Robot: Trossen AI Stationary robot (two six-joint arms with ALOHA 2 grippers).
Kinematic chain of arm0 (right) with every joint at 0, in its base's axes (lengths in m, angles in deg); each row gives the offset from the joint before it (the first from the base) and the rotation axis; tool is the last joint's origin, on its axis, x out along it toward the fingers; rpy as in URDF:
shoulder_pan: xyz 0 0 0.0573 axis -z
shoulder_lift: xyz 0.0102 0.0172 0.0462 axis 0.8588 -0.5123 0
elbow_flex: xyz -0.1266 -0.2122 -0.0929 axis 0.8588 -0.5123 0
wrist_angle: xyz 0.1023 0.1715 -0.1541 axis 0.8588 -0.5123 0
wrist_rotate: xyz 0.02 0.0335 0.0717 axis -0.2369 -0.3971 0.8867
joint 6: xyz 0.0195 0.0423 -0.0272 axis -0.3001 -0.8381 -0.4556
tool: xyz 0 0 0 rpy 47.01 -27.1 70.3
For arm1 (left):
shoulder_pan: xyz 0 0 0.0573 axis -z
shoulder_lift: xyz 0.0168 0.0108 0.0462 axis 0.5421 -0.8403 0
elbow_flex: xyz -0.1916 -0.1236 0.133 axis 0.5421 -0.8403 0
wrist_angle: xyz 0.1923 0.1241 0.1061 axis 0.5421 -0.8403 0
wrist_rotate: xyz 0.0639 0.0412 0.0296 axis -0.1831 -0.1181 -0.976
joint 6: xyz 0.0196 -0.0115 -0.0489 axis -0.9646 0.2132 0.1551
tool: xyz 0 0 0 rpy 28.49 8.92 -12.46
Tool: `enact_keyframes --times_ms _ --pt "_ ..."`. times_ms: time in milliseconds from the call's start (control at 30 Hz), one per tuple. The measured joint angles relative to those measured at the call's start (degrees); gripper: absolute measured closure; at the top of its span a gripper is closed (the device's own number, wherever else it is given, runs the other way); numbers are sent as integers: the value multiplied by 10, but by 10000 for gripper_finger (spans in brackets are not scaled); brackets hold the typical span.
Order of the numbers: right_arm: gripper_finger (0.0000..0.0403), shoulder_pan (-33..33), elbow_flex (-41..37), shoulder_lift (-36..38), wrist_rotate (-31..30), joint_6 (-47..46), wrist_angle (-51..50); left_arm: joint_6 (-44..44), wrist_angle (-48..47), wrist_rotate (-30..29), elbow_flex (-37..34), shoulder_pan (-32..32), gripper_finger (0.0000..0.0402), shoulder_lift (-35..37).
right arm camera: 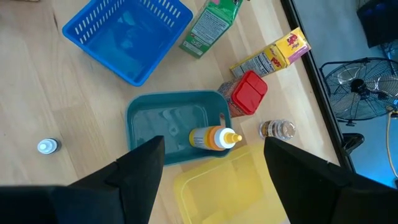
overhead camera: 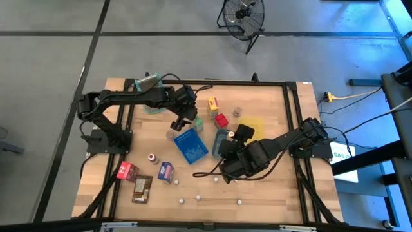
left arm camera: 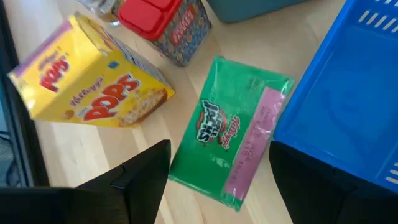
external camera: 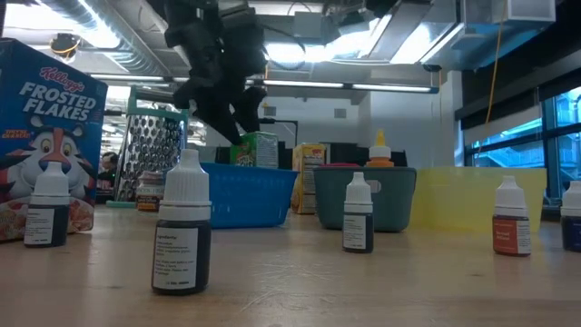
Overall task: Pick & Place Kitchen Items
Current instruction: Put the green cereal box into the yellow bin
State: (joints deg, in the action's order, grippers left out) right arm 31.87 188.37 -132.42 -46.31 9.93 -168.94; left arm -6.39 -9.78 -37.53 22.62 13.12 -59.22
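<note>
Left gripper (left arm camera: 211, 180) poised above a green cereal box (left arm camera: 233, 134) standing upright on the tabletop (overhead camera: 270, 193), fingers (left arm camera: 140, 177) spread apart and holding nothing, one to each side of the box's near end. Just beside the green box, an upright yellow Pops box (left arm camera: 93, 81) and a red-lidded container (left arm camera: 163, 22); on the other side, the rim of a blue basket (left arm camera: 339, 106). Seen from above, the same gripper (overhead camera: 182, 121) hanging between the basket (overhead camera: 191, 145) and the yellow box (overhead camera: 212, 105), with the red-lidded container (overhead camera: 221, 119) close by. Right gripper (right arm camera: 211, 168) up over a teal tray (right arm camera: 158, 124) with an orange-capped bottle (right arm camera: 214, 138) standing inside, fingers (right arm camera: 140, 171) wide apart and empty; a yellow tray (right arm camera: 224, 186) touching the teal one, a small clear jar (right arm camera: 277, 129) near the table's edge. From overhead, right gripper (overhead camera: 226, 149) near the table's middle. Toward the front edge: a red packet (overhead camera: 127, 171), a brown packet (overhead camera: 142, 187), a purple box (overhead camera: 166, 171), and tiny white pieces (overhead camera: 199, 196) scattered apart. At table height: dropper bottles (external camera: 182, 227) standing upright in a loose row, a Frosted Flakes box (external camera: 45, 136) at one side, a metal grater (external camera: 152, 150) behind.
</note>
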Motion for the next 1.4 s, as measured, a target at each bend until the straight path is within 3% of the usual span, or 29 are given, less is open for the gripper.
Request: enact_keyframes --times_ms 433,833,967,1167,1400 --pt "126 0 0 0 0 0 0 1 16 0 0 0 145 -35" --pt "126 0 0 0 -1 0 0 5 17 -59 0 1 264 -40" --pt "126 0 0 0 -15 0 0 15 6 -61 0 3 282 -37" --pt "126 0 0 0 -63 0 0 44 -45 -76 0 6 271 2" --pt "126 4 0 0 -119 14 12 73 -58 -94 0 16 281 108"
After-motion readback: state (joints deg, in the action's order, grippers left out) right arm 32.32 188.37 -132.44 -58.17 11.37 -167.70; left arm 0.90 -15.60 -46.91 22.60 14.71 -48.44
